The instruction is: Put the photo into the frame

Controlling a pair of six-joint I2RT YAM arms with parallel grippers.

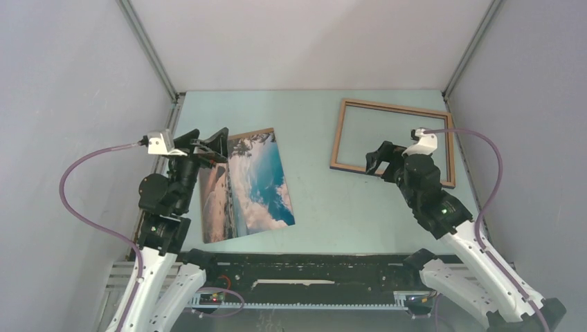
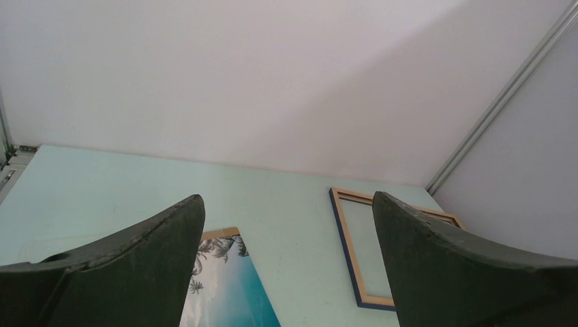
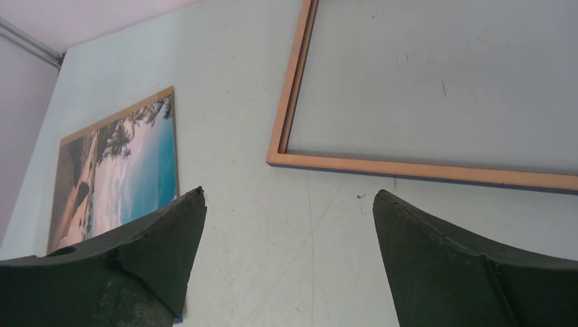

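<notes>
Left side: the left gripper (image 1: pixel 208 140) is hanging over the far left corner of the photo (image 1: pixel 253 183), jaws spread wide and gripping nothing. I am reading it as raised off the print, since the wrist view is looking out over the table (image 1: pixel 311 200). The photo is lying flat, picture side up, left of centre and skewed to the table edges.

Right side: the frame (image 1: pixel 394 105) is lying flat at the far right, well apart from the photo, with bare table showing through it. The right gripper (image 3: pixel 290 196) is hovering at the frame's near left corner, jaws fully released, nothing between them. The near rail is sitting just beyond its fingertips.
</notes>
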